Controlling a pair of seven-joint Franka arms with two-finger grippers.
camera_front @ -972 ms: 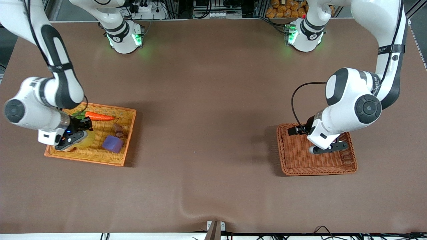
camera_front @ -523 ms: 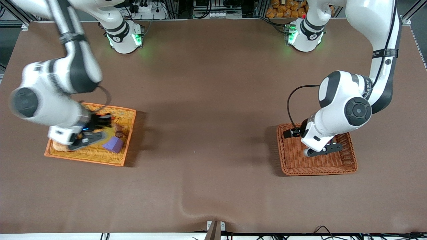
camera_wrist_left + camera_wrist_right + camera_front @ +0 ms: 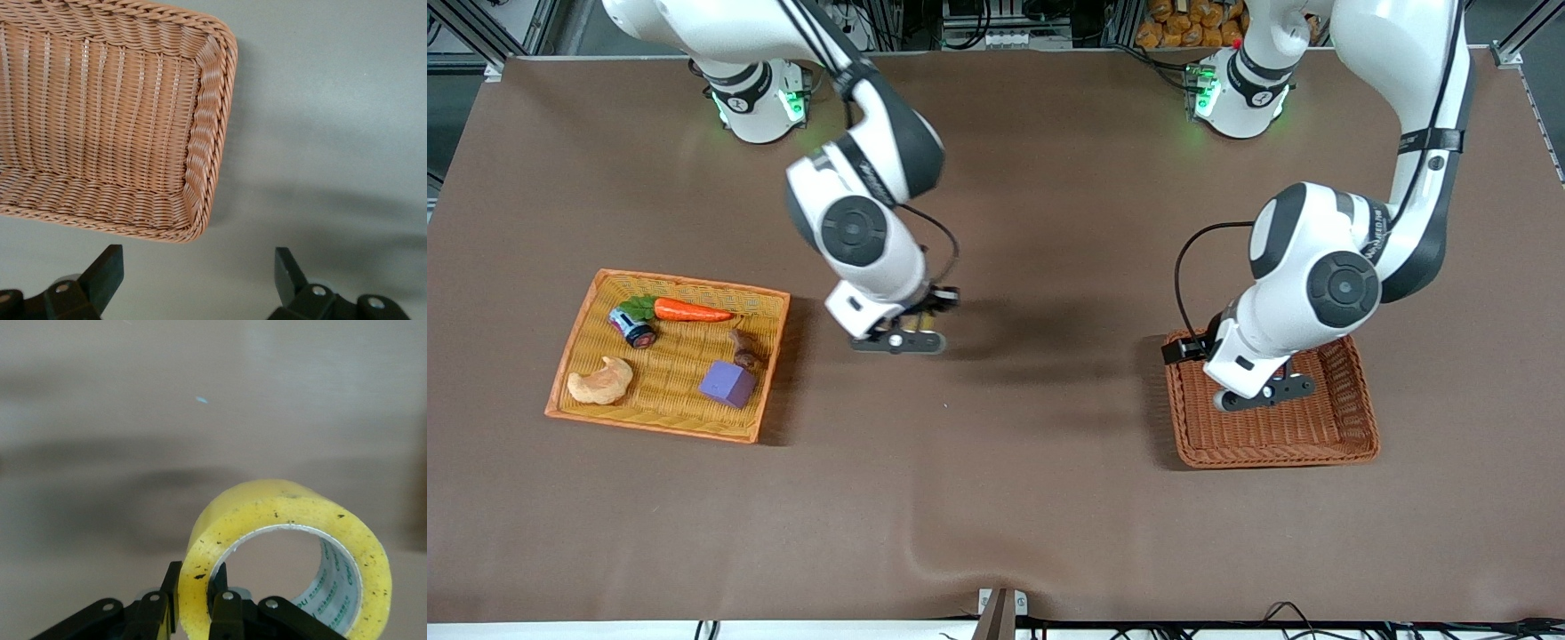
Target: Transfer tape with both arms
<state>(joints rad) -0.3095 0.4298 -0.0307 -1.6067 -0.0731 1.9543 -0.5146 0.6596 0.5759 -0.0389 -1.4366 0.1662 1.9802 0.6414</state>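
Observation:
The yellow tape roll (image 3: 287, 540) with its grey core is pinched by its wall between the fingers of my right gripper (image 3: 195, 583). In the front view the right gripper (image 3: 903, 336) hangs over bare table between the two baskets, and its hand mostly hides the roll. My left gripper (image 3: 1263, 391) is open and empty over the brown wicker basket (image 3: 1316, 436), at its end toward the table's middle. In the left wrist view its gripper (image 3: 197, 263) sits over the mat just off the basket's corner (image 3: 207, 133).
An orange woven tray (image 3: 769, 356) at the right arm's end holds a carrot (image 3: 689, 311), a pale croissant-shaped piece (image 3: 600, 380), a purple block (image 3: 727, 383), a small can (image 3: 631, 327) and a brown item (image 3: 745, 348). The brown basket shows nothing inside.
My right arm has lifted off the orange tray with the tape and swung toward the table's middle. My left arm has shifted slightly toward the middle.

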